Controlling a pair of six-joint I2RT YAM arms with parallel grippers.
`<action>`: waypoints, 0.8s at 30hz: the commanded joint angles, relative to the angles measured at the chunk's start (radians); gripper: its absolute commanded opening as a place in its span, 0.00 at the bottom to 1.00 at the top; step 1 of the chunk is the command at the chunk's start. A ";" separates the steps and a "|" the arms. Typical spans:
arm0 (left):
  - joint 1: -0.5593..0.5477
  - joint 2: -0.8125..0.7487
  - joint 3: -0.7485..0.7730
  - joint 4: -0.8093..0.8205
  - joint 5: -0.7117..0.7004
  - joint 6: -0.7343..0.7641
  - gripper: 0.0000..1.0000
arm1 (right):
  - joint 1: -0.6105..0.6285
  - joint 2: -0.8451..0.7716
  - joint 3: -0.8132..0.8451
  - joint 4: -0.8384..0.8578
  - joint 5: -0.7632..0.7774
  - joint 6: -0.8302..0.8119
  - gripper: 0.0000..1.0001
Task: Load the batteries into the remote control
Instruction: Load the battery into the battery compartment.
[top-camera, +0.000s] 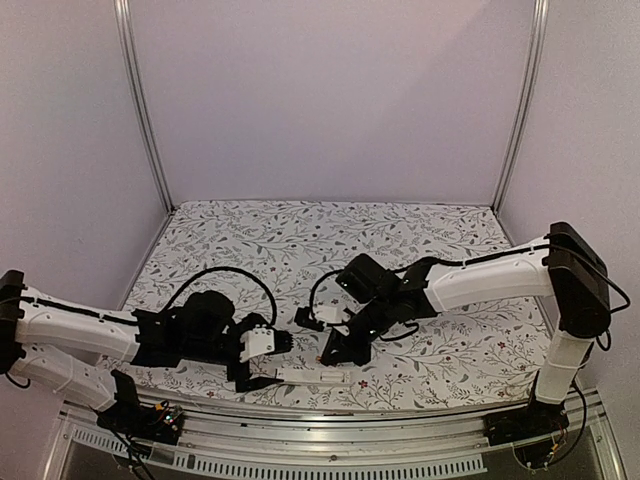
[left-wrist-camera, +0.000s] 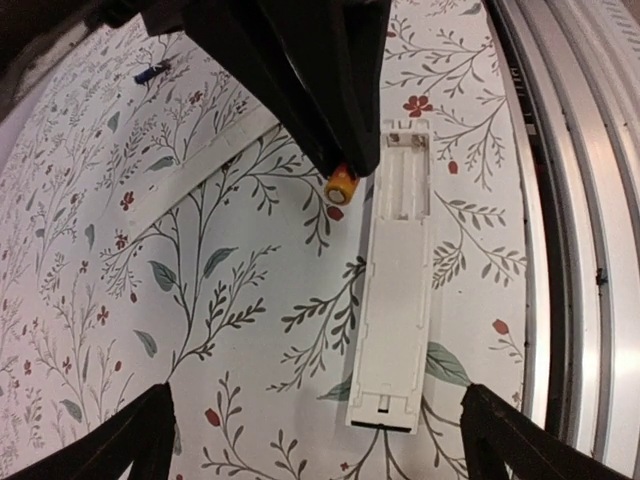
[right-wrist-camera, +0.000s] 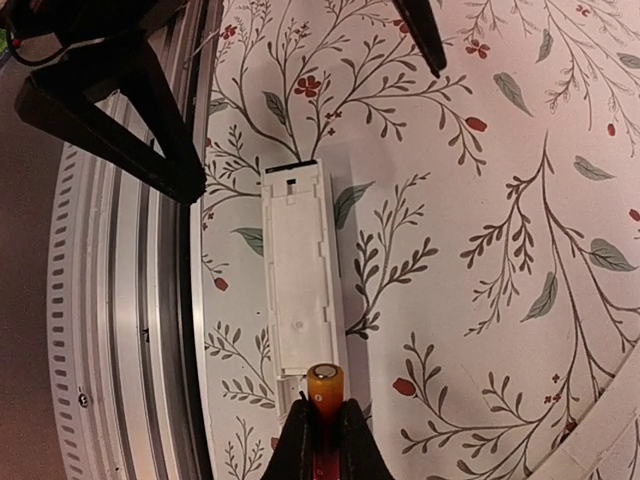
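Starting at the near edge, an aluminium rail (left-wrist-camera: 570, 200) can be seen running along the table front. The remote control (left-wrist-camera: 392, 290) is laid right beside it on the floral tablecloth (left-wrist-camera: 230, 300), lengthwise with the rail. It's turned back side up with the cover off, so the open battery bay (left-wrist-camera: 405, 170) is exposed at one end.

The left gripper (left-wrist-camera: 315, 388) is spread wide, with one finger on each side of the remote's other end. Neither finger is seen touching it.

At the bay end, a battery (right-wrist-camera: 325, 385) with a red body and an orange-gold tip is pinched tight in the right gripper (right-wrist-camera: 325, 412), tip poking out past the fingertips. It's held right at the edge of the bay, just beside the remote's long side in the left wrist view. Whether it's actually touching the plastic can't be told.

A bit further out, the thin white cover strip (left-wrist-camera: 200, 165) is laid flat on the cloth at an angle. Well past that, a tiny dark blue thing (left-wrist-camera: 150, 72) is spotted, too small to be made out.
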 joint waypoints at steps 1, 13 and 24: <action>-0.004 0.045 0.009 -0.027 0.035 0.075 1.00 | 0.003 0.041 -0.006 0.034 0.010 0.007 0.00; -0.005 0.138 0.038 -0.043 0.010 0.092 0.94 | 0.025 0.025 -0.073 0.044 -0.003 0.006 0.00; -0.009 0.151 0.042 -0.044 -0.001 0.085 0.91 | 0.037 0.045 -0.061 0.023 0.100 -0.010 0.00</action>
